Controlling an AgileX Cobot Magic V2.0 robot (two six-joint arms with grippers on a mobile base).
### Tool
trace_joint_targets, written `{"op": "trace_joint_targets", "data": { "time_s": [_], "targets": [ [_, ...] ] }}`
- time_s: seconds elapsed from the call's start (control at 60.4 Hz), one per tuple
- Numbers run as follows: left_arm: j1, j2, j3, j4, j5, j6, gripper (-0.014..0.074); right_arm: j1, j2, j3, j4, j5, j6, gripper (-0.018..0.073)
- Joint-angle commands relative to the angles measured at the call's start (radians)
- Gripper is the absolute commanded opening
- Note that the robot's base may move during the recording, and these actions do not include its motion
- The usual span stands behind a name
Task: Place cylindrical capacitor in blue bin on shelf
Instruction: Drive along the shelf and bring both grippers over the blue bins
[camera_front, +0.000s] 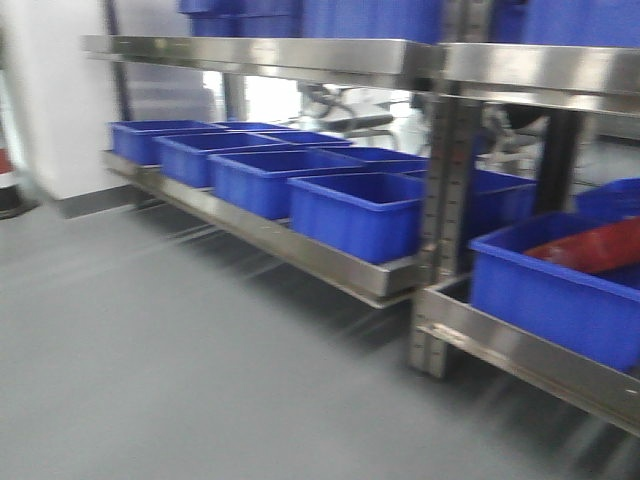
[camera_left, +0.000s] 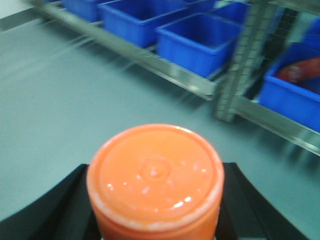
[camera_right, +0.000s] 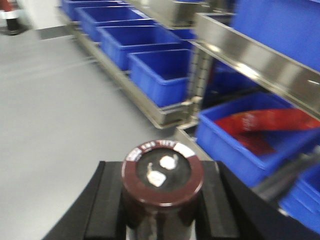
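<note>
My right gripper (camera_right: 161, 207) pinches the capacitor (camera_right: 162, 172) upright. Its black fingers (camera_right: 107, 200) press on either flank and the terminals (camera_right: 167, 162) face up, so it can, I judge, go into a bin base-first without being turned. My left gripper (camera_left: 155, 225) is likewise closed around an orange tub (camera_left: 155, 172), top up. I can see no part for the tub in this task, and carrying it low keeps it clear.

Both wrists ride low and level over the grey floor (camera_right: 55, 110), pointing at the shelf (camera_front: 300, 58), neither reaching yet. The capacitor is well apart from the steel, and nothing has been set down.

Ahead and to the left, a row of empty-looking blue bins (camera_front: 350, 205) sits on the bottom level, beside an upright post (camera_front: 440, 200). Nearest my right wrist is a bin (camera_right: 235, 137) holding a red pack (camera_right: 262, 122), under a bright rail (camera_right: 250, 55). Which bin is meant I cannot tell. All three views are smeared, so fine detail is lost.

The next move, I judge, calls for closing on the shelf, then carrying the right arm over a bin's wall and under the rail above.
</note>
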Motion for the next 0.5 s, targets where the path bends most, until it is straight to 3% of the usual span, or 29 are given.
{"op": "trace_joint_targets", "data": {
  "time_s": [0.0,0.48],
  "targets": [
    [-0.007,-0.003,0.000,-0.005,-0.023,0.001,-0.0111,0.002,-0.003,-0.007,-0.005,-0.021,0.001,-0.0099],
    [-0.007,-0.003,0.000,-0.005,-0.023,0.001,-0.0111,0.002,-0.003,-0.007,-0.005,-0.021,0.001,-0.0099]
  ]
}}
